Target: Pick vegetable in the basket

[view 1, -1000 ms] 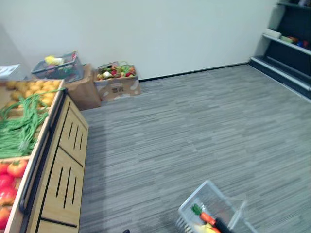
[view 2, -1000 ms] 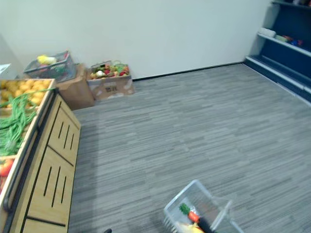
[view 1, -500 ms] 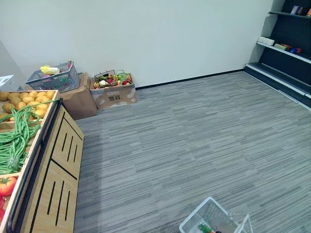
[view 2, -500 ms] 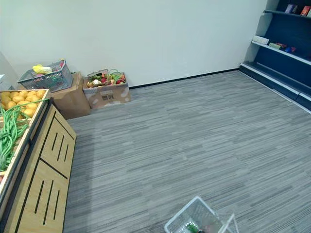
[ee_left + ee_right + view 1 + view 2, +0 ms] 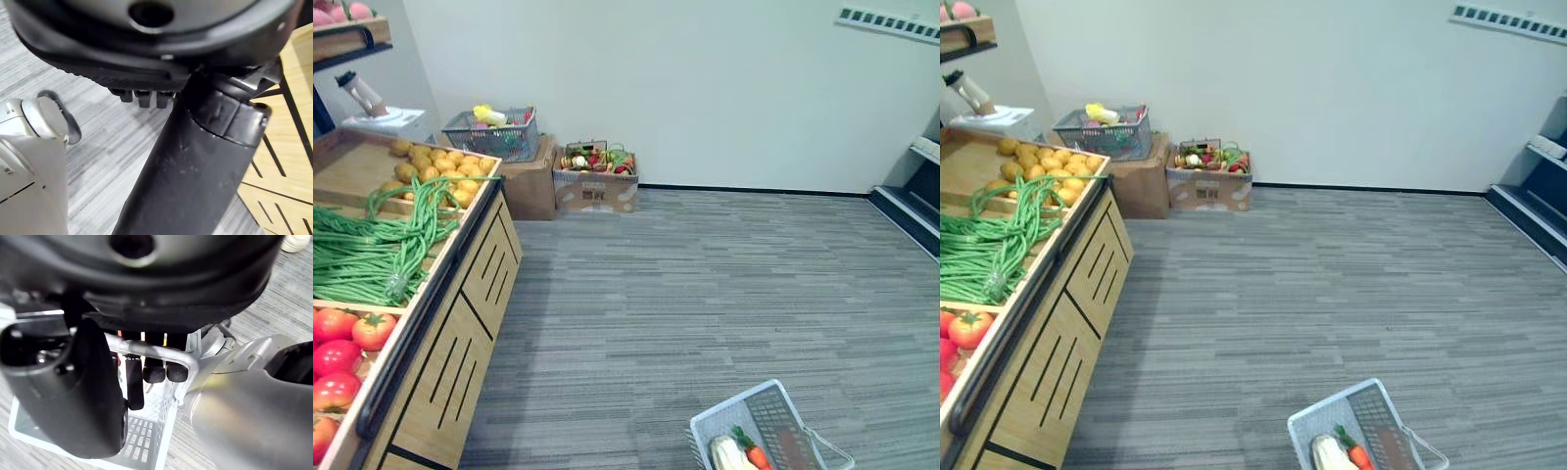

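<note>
Off to the robot's left, the wooden bench (image 5: pixel 460 323) is carrying the vegetables. A big bunch of long green beans (image 5: pixel 372 245) is lying in the middle tray. The beans are running on a slant, from the near left toward the far edge by the open floor. Red tomatoes (image 5: pixel 342 343) are sitting in the tray nearest the robot, just beside the beans.

Down at the robot's right, the white basket (image 5: pixel 734 404) is hanging low over the grey carpet. A carrot (image 5: pixel 754 453) and a pale vegetable (image 5: pixel 726 453) are lying inside it, side by side. The right robot hand (image 5: pixel 98 396) is curling its fingers around the basket's metal handle (image 5: pixel 156 352), so it is busy.

The left robot hand (image 5: pixel 195 161) is hanging next to the bench's wooden front. I cannot tell whether its fingers are spread or folded.

I think the left arm is the one that should be reaching, since it is nearer the bench and looks free. It would be going up and to the left, and the tomatoes look closest. For the beans, a grab across the bunch looks easier than one along it.
</note>
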Tool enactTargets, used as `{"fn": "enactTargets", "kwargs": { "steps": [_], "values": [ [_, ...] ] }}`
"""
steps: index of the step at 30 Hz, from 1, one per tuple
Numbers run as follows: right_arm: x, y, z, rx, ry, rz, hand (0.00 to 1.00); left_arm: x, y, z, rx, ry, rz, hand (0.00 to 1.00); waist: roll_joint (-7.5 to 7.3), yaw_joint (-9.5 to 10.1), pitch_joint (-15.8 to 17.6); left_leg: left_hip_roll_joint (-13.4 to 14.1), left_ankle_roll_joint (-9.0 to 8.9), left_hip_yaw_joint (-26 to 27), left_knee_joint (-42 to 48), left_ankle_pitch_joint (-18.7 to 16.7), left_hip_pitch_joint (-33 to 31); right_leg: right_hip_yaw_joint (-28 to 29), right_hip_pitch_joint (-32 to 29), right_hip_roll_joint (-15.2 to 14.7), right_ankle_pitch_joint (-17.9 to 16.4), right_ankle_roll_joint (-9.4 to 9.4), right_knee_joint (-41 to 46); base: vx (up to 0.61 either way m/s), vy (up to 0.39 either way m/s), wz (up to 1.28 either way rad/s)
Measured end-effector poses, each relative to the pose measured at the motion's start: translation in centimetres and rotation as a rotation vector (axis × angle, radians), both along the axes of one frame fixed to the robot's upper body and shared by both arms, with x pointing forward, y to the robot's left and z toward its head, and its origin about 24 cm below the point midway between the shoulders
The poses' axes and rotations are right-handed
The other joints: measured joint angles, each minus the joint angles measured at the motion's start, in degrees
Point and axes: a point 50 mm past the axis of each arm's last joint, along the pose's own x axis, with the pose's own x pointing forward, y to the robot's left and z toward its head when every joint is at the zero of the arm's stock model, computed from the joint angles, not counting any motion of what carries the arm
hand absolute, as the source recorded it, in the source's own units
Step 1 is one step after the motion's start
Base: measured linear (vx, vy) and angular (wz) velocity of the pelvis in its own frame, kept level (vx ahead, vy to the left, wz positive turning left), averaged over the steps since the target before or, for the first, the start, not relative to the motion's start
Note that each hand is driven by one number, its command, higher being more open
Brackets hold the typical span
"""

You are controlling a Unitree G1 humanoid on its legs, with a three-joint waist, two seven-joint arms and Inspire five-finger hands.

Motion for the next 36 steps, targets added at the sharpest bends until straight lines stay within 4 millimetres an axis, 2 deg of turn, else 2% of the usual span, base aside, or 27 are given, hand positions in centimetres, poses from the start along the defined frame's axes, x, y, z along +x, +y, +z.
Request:
{"fn": "enactTargets", "kwargs": {
  "steps": [1,2,3,5,8,11,12,13,14,15,16,17,19,23,32,36],
  "values": [
    [-0.1,0.2,-0.1,0.007,0.01,0.024,0.0,0.6,-0.1,0.0,-0.005,-0.001,-0.005,1.0,-0.6,-0.42,0.01,0.59,-1.57,-1.29,0.42,-1.0,0.61,-0.42,2.08,0.66,8.75,-3.44,-1.77,0.33,-0.288,0.48],
    [0.1,0.1,-0.1,0.005,0.006,0.027,0.0,1.1,-0.6,-0.1,-0.017,-0.011,-0.014,1.0,-0.01,-0.24,0.26,1.42,-1.73,-1.18,0.39,-0.94,0.89,-1.01,2.37,1.24,8.47,-3.85,-1.53,0.32,-0.29,0.53],
    [0.5,-0.1,0.0,0.003,0.004,0.051,0.0,1.8,-1.1,-0.1,-0.027,-0.028,-0.025,1.0,0.6,-0.16,0.59,2.22,-2.35,-1.18,0.24,-0.88,1.15,-2.24,2.93,1.69,7.45,-5.12,-1.43,0.28,-0.268,0.4],
    [0.9,-0.4,0.1,0.0,0.008,0.074,0.0,3.4,-1.7,0.0,-0.041,-0.063,-0.047,1.0,1.66,-0.48,1.02,4.31,-4.41,-1.19,-0.84,0.3,2.24,-5.44,5.64,2.84,6.3,-6.52,-2.64,0.21,-0.258,0.61],
    [0.9,-0.3,0.1,-0.012,0.033,0.169,0.0,4.5,-1.5,0.3,-0.024,-0.095,-0.055,1.0,1.47,-0.4,0.77,5.61,-6.59,0.63,-0.3,1.71,2.29,-8.75,8.47,3.27,4.9,-7.78,-4.09,0.18,-0.238,0.6],
    [1.1,-0.2,0.1,-0.015,0.051,0.227,0.0,4.6,-1.7,0.3,-0.024,-0.089,-0.076,1.0,1.11,-0.16,0.91,5.69,-7.11,4.01,4.36,2.0,0.02,-10.94,10.81,2.75,4.58,-8.15,-5.6,0.07,-0.087,0.53],
    [1.0,-0.3,0.1,-0.02,0.067,0.245,0.0,4.6,-1.7,0.3,-0.022,-0.083,-0.094,1.0,0.59,-0.06,1.28,5.56,-7.52,6.33,5.49,2.79,-0.66,-12.58,12.41,1.65,4.57,-8.21,-6.62,0.02,-0.053,0.77],
    [0.9,-0.4,0.0,-0.026,0.084,0.247,0.0,4.7,-1.7,0.3,-0.019,-0.078,-0.124,1.0,0.39,-0.15,1.48,5.78,-7.14,11.51,4.29,2.21,-0.83,-14.48,13.66,0.63,4.57,-8.22,-7.3,-0.01,-0.039,0.87],
    [0.8,-0.6,0.1,-0.031,0.092,0.246,0.0,4.8,-1.9,0.3,-0.019,-0.075,-0.145,1.0,0.25,-0.23,1.49,5.75,-7.04,13.4,3.16,2.37,-1.23,-15.35,13.75,0.24,4.58,-8.21,-7.4,-0.05,0.019,0.82],
    [0.9,-1.2,0.2,-0.051,0.098,0.246,0.0,5.0,-2.5,0.3,-0.025,-0.076,-0.177,1.0,1.56,-0.11,1.34,5.4,-5.91,14.65,0.07,6.13,-1.7,-16.81,13.56,0.11,4.54,-8.11,-7.41,-0.06,0.084,0.62],
    [1.1,-1.4,0.2,-0.067,0.103,0.249,0.0,5.1,-2.7,0.3,-0.028,-0.071,-0.204,1.0,2.4,0.12,1.34,4.74,-5.3,14.6,-2.81,6.13,-0.98,-17.24,13.36,0.1,4.52,-7.58,-7.53,-0.04,0.106,0.49],
    [1.3,-1.4,0.3,-0.072,0.102,0.253,0.0,5.1,-2.7,0.3,-0.029,-0.069,-0.206,1.0,2.53,0.3,1.3,4.32,-4.88,14.54,-4.54,6.94,-0.42,-17.21,13.27,-0.13,4.77,-7.19,-7.82,-0.03,0.111,0.24],
    [1.8,-1.3,0.3,-0.08,0.096,0.256,0.0,5.1,-2.4,0.3,-0.014,-0.057,-0.208,1.0,2.17,0.38,1.29,3.0,-3.94,14.82,-7.83,8.73,0.3,-16.82,13.25,-0.93,6.27,-6.06,-9.58,-0.07,0.125,-0.01],
    [2.3,-0.9,0.3,-0.088,0.088,0.281,0.0,5.0,-2.4,0.1,-0.015,-0.037,-0.209,1.0,1.93,0.29,1.06,1.85,-3.15,16.64,-8.5,8.9,0.56,-15.02,13.33,-1.44,7.87,-5.2,-11.28,-0.05,0.106,-0.19],
    [3.7,0.3,0.4,-0.076,0.057,0.319,0.0,5.7,-2.7,0.1,-0.026,-0.045,-0.273,1.0,2.0,-0.01,0.93,0.99,-2.79,18.08,-10.05,9.06,1.97,-13.7,13.73,-1.77,8.93,-4.63,-13.27,0.01,0.046,-0.09],
    [3.7,0.4,0.3,-0.081,0.066,0.33,0.0,5.7,-2.8,0.0,-0.033,-0.05,-0.286,1.0,2.1,0.04,0.93,0.89,-2.71,18.07,-10.15,8.98,3.05,-13.81,15.08,-1.79,8.95,-4.65,-13.95,0.0,0.0,0.0]
  ]
}}
